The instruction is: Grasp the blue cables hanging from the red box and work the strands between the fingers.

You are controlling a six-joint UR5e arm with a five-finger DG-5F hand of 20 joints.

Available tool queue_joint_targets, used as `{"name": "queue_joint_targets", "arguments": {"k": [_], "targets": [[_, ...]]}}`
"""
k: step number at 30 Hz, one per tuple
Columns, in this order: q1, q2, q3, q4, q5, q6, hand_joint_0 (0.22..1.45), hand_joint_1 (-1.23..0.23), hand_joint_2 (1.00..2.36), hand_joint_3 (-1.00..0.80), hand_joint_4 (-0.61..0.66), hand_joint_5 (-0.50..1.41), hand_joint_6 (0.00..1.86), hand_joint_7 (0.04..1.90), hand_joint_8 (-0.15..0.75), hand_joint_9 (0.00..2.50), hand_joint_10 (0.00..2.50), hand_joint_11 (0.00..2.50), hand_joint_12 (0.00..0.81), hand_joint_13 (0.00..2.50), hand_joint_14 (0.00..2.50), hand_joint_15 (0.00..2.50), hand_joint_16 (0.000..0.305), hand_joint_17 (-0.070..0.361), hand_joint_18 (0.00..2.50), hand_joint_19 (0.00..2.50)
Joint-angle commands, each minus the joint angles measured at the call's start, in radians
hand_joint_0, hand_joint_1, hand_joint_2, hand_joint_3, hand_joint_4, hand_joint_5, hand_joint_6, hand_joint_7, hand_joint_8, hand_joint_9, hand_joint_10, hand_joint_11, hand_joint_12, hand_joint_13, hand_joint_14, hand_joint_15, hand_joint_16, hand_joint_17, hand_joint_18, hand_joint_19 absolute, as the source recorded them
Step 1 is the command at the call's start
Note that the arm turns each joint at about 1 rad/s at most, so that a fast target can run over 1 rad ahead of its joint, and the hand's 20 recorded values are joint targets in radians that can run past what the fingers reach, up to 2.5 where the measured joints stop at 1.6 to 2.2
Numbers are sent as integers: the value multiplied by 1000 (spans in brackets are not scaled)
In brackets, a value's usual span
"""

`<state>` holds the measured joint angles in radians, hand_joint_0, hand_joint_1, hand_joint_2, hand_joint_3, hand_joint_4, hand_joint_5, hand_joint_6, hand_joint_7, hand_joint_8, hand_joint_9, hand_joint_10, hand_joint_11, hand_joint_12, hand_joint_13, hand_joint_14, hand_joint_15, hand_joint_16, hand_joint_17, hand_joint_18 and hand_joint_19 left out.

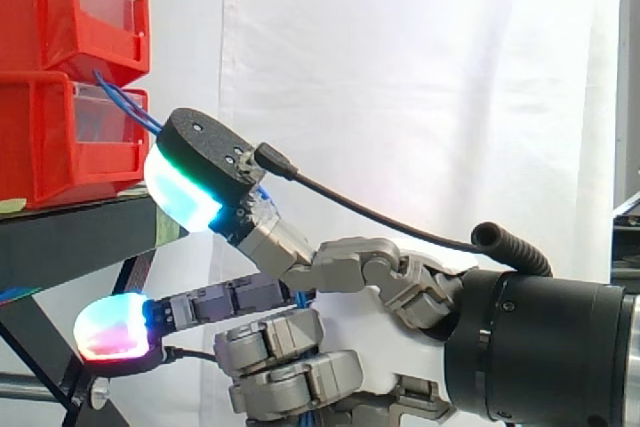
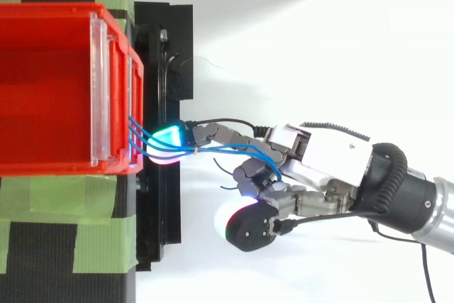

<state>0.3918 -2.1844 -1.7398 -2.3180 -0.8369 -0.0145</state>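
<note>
Side view: blue cables (image 1: pixel 122 104) leave the red box (image 1: pixel 50 147) at upper left, passing behind the upper fingertip (image 1: pixel 185 185). Top view: strands run rightward into the hand (image 2: pixel 319 155), its curled fingers closed round them.

Red bins (image 1: pixel 60 137) cut by left edge; blue cables (image 2: pixel 227 148) vanish under the hand (image 2: pixel 319 150).

The red bins (image 1: pixel 60 137) are smooth, glossy plastic with clear plastic fronts. The blue cables (image 2: pixel 220 149) look smooth. The hand (image 2: pixel 326 152) has matt grey links. The curtain (image 1: pixel 420 77) is white cloth.
</note>
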Motion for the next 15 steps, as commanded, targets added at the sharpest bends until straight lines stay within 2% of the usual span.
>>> {"name": "queue_joint_targets", "arguments": {"k": [1, 5, 6, 7, 9, 11, 15], "targets": [[-1, 0, 0, -4, -2, 7, 700, -491, 1000, -1000, 323, -99, 8, 753, 426, 927, 2500, 2461, 532, 1276, 2500, 1485, 71, 160, 1476, 945], [-1, 18, 0, -17, -2, 10, 685, -486, 1000, -1000, 359, -42, 8, 763, 479, 1210, 2500, 2500, 653, 1607, 2500, 1707, 82, 184, 1865, 749], [1, 18, 0, -20, -2, 7, 682, -485, 1000, -1000, 377, -25, 8, 762, 490, 1299, 2500, 2500, 684, 1737, 2500, 1741, 243, 183, 1992, 720], [-1, 23, 0, -26, -2, 7, 680, -485, 1000, -1000, 384, -18, 9, 765, 493, 1353, 2500, 2500, 687, 1768, 2500, 1747, 248, 186, 2071, 705], [1, 31, 0, -46, -2, 8, 677, -485, 1000, -1000, 412, 31, 9, 761, 491, 1577, 2500, 2500, 712, 1973, 2500, 1762, 252, 189, 2391, 704], [-1, 35, 0, -60, -2, 8, 674, -490, 1000, -1000, 427, 70, 9, 775, 477, 1693, 2500, 2500, 718, 2063, 2500, 1787, 251, 188, 2500, 681], [1, 35, 0, -72, -2, 10, 668, -495, 1000, -1000, 423, 80, 11, 839, 469, 1789, 2500, 2500, 734, 2148, 2500, 1833, 253, 190, 2500, 696]]}}
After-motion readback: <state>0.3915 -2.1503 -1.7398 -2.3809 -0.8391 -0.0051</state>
